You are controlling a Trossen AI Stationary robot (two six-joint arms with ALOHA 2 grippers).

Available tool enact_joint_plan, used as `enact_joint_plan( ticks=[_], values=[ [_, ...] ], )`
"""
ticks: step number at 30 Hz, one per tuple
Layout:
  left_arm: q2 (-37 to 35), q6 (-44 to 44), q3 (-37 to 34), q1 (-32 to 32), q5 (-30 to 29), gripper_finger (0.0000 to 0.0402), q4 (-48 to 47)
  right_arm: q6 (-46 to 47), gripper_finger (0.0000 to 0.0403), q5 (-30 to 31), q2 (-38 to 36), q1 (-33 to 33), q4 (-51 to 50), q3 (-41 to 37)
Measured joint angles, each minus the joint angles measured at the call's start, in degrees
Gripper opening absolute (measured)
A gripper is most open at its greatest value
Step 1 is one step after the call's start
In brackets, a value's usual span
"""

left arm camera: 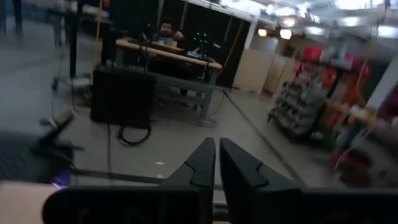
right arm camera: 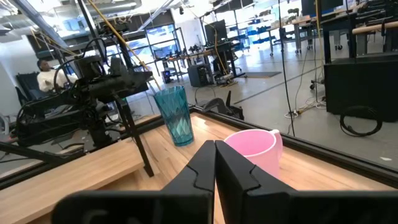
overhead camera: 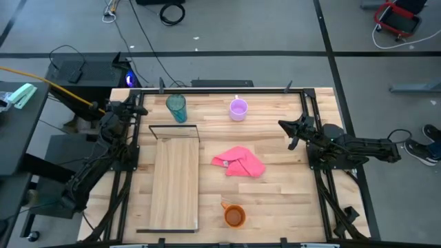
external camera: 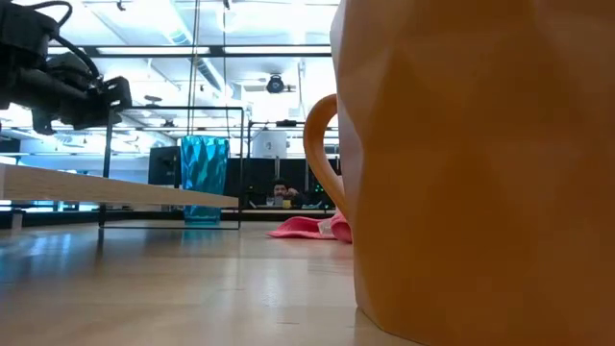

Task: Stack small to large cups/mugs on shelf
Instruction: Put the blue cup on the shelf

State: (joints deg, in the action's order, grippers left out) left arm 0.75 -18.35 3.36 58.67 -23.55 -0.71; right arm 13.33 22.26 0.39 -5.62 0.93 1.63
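The teal tumbler (overhead camera: 177, 108) stands upright on the table near its far edge, just beyond the shelf's wire frame; it also shows in the right wrist view (right arm camera: 173, 115) and the low view (external camera: 204, 179). The lilac mug (overhead camera: 238, 109) stands to its right (right arm camera: 253, 150). The orange mug (overhead camera: 234, 215) stands near the front edge and fills the low view (external camera: 471, 163). The shelf (overhead camera: 174, 183) lies on the table's left half. My left gripper (overhead camera: 142, 110) is shut, raised at the far left corner. My right gripper (overhead camera: 284, 126) is shut, raised at the right side.
A pink cloth (overhead camera: 240, 162) lies crumpled at the table's middle, between the lilac mug and the orange mug. The black frame rails (overhead camera: 310, 138) run along the table's edges. A person (left arm camera: 165, 31) sits at a desk in the room beyond.
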Motion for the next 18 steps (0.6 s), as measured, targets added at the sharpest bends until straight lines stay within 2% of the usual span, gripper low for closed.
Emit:
enact_joint_plan(
  ticks=[4, 10, 15, 18],
  values=[
    [0.0, -15.1, 0.1, 0.0, 0.0, 0.0038, 0.2, -4.2, 0.0016, 0.0, 0.0, 0.0, 0.0, 0.0],
    [0.0, -36.6, 0.2, 0.0, 0.0, 0.0033, 0.3, -4.3, 0.0016, 0.0, 0.0, 0.0, 0.0, 0.0],
    [0.0, -45.6, 0.2, 0.0, 0.0, 0.0026, 0.4, -4.3, 0.0016, 0.0, 0.0, 0.0, 0.0, 0.0],
    [0.0, -45.7, 0.3, 0.0, 0.0, 0.0023, 0.4, -4.3, 0.0016, 0.0, 0.0, 0.0, 0.0, 0.0]
  ],
)
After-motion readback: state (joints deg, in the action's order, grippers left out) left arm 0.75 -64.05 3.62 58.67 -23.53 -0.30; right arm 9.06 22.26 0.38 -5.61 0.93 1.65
